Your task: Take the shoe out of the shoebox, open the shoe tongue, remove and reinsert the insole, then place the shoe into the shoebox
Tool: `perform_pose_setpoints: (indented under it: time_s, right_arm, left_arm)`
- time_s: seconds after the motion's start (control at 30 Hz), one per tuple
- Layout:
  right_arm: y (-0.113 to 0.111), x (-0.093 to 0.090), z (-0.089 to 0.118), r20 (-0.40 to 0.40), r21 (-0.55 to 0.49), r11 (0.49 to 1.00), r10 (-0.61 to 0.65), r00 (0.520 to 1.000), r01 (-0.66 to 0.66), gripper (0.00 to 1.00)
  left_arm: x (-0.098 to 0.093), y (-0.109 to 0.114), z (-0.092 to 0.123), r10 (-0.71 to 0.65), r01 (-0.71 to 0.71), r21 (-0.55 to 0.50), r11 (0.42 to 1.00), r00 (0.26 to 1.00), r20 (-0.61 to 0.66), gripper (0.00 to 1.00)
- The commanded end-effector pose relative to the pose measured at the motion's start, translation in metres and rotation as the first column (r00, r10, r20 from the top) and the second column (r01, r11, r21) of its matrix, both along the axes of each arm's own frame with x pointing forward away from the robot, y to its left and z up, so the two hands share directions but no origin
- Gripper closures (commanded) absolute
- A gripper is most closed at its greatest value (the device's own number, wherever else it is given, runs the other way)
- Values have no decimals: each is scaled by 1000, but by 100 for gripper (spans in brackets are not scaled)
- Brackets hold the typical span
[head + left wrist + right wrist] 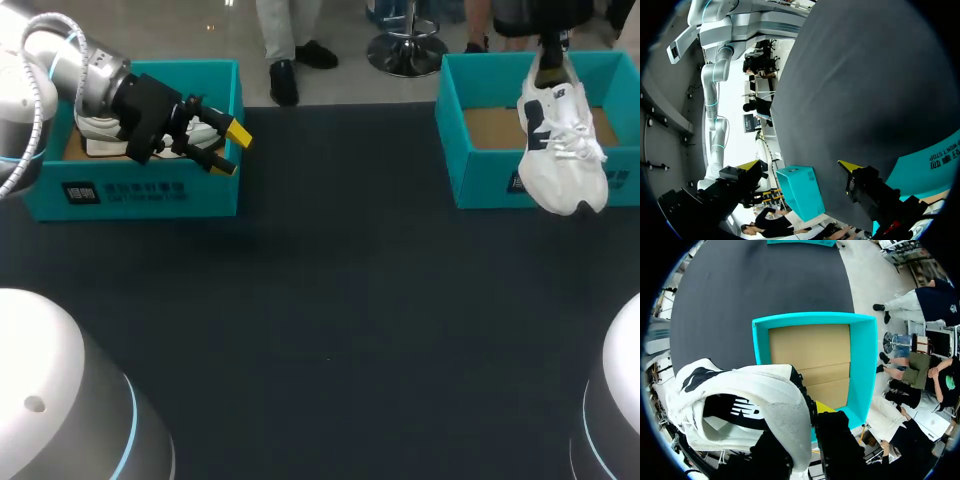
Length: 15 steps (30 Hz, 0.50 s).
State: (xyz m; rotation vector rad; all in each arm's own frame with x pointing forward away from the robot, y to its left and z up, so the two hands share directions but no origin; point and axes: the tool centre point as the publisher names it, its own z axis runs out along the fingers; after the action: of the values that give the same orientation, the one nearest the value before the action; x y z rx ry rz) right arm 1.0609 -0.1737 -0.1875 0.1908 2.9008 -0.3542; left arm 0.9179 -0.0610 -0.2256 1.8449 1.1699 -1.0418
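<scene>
Two shoeboxes: we have a teal left shoebox point(150, 190) under our left gripper and a teal right shoebox point(490, 180) under our right gripper, both on the dark table point(330, 320).
Right gripper: our right gripper point(807, 415) is clenched on the heel collar of the white sneaker point(560, 150).
Sneaker: it hangs toe-down below the right gripper, lifted clear and crossing the right shoebox's front wall; that box's bare cardboard floor lies ahead of the fingers.
Left gripper: our left gripper point(230, 150) is released, its fingers spread with nothing between them; a second white shoe point(100, 130) lies in the left shoebox behind it.
Handling: we judge the sneaker light, with a soft, yielding upper and a stiffer sole and heel. Held by the collar alone, it may swing or twist, and the loose laces could snag.
Where to hold: the heel suits carrying. We would pinch the tongue at its top edge above the laces. The insole is probably thin and floppy, so we would take it at its heel end.
</scene>
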Motion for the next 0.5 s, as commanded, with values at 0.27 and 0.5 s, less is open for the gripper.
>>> perform_pose_setpoints:
  time_s: [0.27,0.5]
  right_arm:
    - [-44,15,-3,-2,3,998,-61,998,61,100]
    - [-44,15,-3,-2,3,998,-61,998,61,100]
  left_arm:
    - [0,1,0,-1,1,1,1000,1000,1,0]
    - [0,1,0,-1,1,1,1000,1000,1,0]
